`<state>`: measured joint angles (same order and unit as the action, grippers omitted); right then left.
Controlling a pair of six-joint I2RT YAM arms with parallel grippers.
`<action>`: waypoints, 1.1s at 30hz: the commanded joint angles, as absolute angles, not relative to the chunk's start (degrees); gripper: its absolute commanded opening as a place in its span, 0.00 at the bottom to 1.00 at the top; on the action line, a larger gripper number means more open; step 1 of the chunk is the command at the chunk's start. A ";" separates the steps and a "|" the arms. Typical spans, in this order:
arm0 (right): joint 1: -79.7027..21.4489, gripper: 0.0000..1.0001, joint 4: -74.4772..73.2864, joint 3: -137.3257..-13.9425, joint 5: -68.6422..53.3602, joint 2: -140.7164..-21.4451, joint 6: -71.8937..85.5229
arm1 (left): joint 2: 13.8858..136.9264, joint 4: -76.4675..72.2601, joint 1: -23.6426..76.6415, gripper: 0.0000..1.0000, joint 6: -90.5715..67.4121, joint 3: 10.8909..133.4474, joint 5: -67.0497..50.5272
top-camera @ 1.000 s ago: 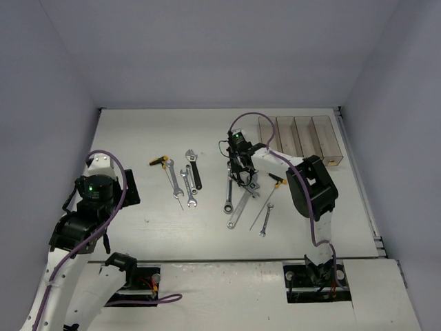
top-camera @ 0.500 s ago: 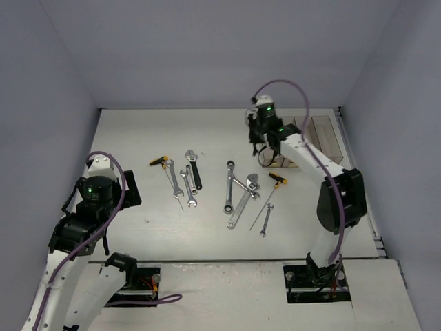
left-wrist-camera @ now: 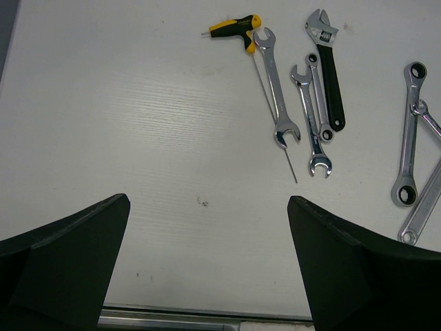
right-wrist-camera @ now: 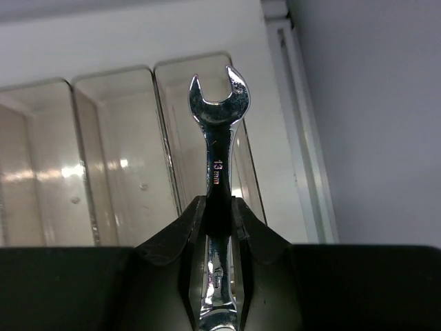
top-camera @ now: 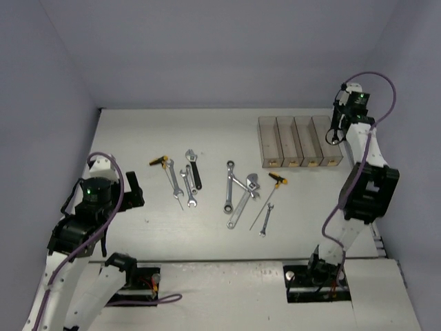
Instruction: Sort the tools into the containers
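My right gripper (right-wrist-camera: 219,207) pinches a wrench (right-wrist-camera: 218,131) tight, its head over the rightmost bin (right-wrist-camera: 178,138), upper right overhead. Left gripper (left-wrist-camera: 207,238) hangs wide open, empty; loose tools (left-wrist-camera: 274,86) lie upper right of its view.

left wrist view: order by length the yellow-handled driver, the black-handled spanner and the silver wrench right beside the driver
1. yellow-handled driver, counting its thin rod
2-3. black-handled spanner and silver wrench: lengths too alike to rank

Silver 13 mm wrench (right-wrist-camera: 218,165) over rightmost bin (right-wrist-camera: 180,152)
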<state>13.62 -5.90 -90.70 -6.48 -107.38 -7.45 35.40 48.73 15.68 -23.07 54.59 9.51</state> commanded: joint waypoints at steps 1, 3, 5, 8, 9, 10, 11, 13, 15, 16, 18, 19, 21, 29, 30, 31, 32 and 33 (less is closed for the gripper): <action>12.28 0.00 -5.01 -94.82 -7.08 -112.89 -12.39 | 36.18 47.29 15.64 0.97 -23.91 57.12 7.61; 12.98 0.00 -5.05 -96.05 -7.26 -114.63 -12.48 | 36.75 47.25 15.59 0.97 -24.13 57.18 7.03; 13.37 0.03 -5.01 -97.15 -7.74 -117.73 -12.39 | 37.09 47.02 15.64 0.97 -24.26 56.95 6.05; 13.54 0.05 -5.01 -99.55 -7.55 -121.20 -12.47 | 37.26 46.93 15.74 0.97 -24.13 56.38 5.79; 13.54 0.06 -5.01 -100.03 -7.47 -121.92 -12.39 | 37.27 46.93 15.82 0.97 -24.43 56.08 6.24; 13.54 0.10 -5.07 -100.71 -7.28 -122.72 -12.33 | 37.39 46.87 15.88 0.97 -24.43 56.08 6.24; 13.54 0.16 -5.12 -101.17 -7.25 -123.30 -12.24 | 37.63 46.85 15.97 0.97 -24.39 56.14 6.20; 13.54 0.30 -5.18 -101.76 -7.39 -124.09 -12.03 | 38.24 46.85 16.17 0.97 -24.25 56.34 6.10; 13.54 0.38 -5.10 -101.69 -7.42 -124.05 -11.90 | 38.56 46.85 16.17 0.98 -24.12 56.34 6.38; 13.54 0.43 -5.12 -101.64 -7.38 -123.88 -11.87 | 38.67 46.85 16.17 0.97 -24.08 56.36 6.44; 13.54 0.51 -5.19 -101.43 -7.30 -123.17 -11.78 | 38.75 46.85 16.09 0.97 -24.08 56.43 6.59; 13.46 0.55 -5.19 -101.27 -7.37 -122.42 -11.70 | 38.76 46.85 16.16 0.97 -24.08 56.51 6.67; 13.36 0.63 -5.10 -101.07 -7.37 -120.06 -11.37 | 38.93 46.76 16.17 0.97 -23.91 57.02 6.68; 1.67 0.72 -5.71 -94.43 -13.65 -103.09 -9.12 | 40.70 46.10 16.44 0.97 -22.54 60.12 6.90; -1.67 0.73 -5.71 -92.78 -15.18 -101.56 -8.57 | 40.80 46.08 16.46 0.97 -22.43 60.34 6.86; -5.67 0.74 -5.71 -91.59 -15.72 -100.62 -7.96 | 40.87 46.15 16.52 0.97 -22.21 60.47 6.86; -8.15 0.75 -5.71 -89.20 -16.76 -99.14 -7.38 | 40.87 46.23 16.52 0.97 -21.88 60.56 6.85; -11.49 0.75 -5.71 -87.81 -16.30 -98.44 -7.11 | 40.76 46.28 16.52 0.97 -21.56 60.72 6.80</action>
